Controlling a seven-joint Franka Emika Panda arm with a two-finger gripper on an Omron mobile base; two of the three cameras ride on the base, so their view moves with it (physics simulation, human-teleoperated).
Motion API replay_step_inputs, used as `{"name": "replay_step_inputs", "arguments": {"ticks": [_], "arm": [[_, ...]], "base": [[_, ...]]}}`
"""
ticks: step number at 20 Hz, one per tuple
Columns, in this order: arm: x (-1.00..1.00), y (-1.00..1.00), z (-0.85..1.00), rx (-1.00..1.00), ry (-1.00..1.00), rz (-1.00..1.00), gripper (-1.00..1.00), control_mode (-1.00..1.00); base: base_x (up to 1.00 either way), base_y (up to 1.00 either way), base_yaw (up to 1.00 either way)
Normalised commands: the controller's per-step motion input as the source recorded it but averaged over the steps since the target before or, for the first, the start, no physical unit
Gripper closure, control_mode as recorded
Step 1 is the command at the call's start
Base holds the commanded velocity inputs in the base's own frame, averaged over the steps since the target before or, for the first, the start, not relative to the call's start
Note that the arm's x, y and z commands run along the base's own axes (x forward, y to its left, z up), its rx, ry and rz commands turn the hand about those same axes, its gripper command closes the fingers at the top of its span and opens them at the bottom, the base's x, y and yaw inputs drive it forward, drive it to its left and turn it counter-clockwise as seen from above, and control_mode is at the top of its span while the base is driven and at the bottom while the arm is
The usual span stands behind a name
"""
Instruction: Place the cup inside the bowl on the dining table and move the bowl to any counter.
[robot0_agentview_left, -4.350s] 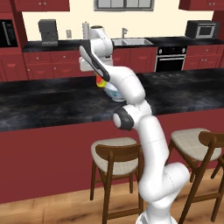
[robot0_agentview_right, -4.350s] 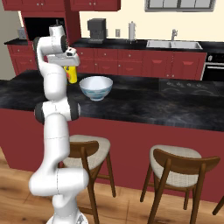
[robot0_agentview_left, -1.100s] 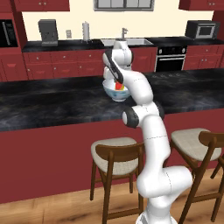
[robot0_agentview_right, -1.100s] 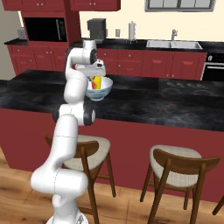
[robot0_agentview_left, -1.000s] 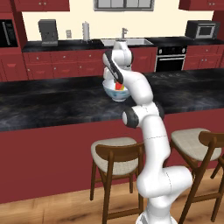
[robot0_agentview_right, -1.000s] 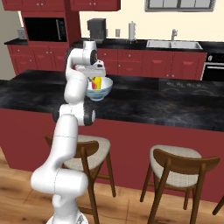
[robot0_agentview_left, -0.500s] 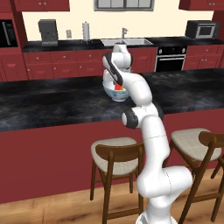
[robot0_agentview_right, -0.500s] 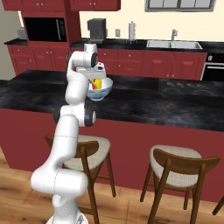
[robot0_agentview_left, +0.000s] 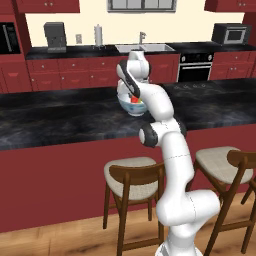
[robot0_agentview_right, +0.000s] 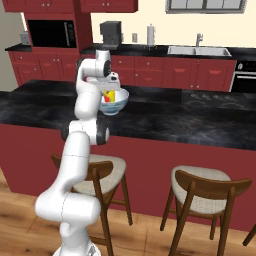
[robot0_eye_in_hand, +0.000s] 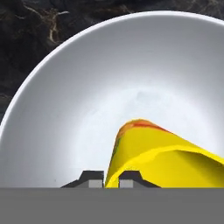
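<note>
I'm looking over the dining table, a long island with a glossy black marbled top and dark red front, with wooden stools tucked along its near side. Behind it runs the counter on dark red cabinets, carrying a steel sink, a coffee machine and a paper towel roll; an oven sits to the right in the left base view. My arm rises from the floor, bends at the elbow by the table edge and reaches over the top, its hand tipped down into the bowl. The bowl stands upright on the table, and the cup is inside it. In the hand view the gripper sits low over the white bowl floor, its tips close together with the cup's rim edge at them; I cannot tell whether they grip it. The cup appears tilted, its long axis leaning, mouth toward the hand camera.
</note>
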Motion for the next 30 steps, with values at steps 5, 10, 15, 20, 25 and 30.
{"name": "replay_step_inputs", "arguments": {"ticks": [5, 10, 15, 20, 25, 30], "arm": [[0.01, 0.0, 0.2, -0.04, 0.12, 0.0, -1.0, -1.0], [0.0, 0.0, 0.39, -0.07, 0.06, 0.0, -1.0, -1.0], [0.0, 0.0, 0.52, -0.08, 0.03, 0.0, -1.0, -1.0], [0.0, -0.02, 0.44, -0.07, 0.06, 0.0, -1.0, -1.0], [0.0, -0.26, 0.27, -0.03, 0.1, -0.06, -1.0, -1.0], [0.0, -0.53, 0.06, 0.01, 0.08, -0.15, -1.0, -1.0]], "base": [[0.0, 0.0, 0.0], [0.0, 0.0, 0.0], [0.0, 0.0, 0.0], [0.0, 0.0, 0.0], [0.0, 0.0, 0.0], [0.0, 0.0, 0.0]]}}
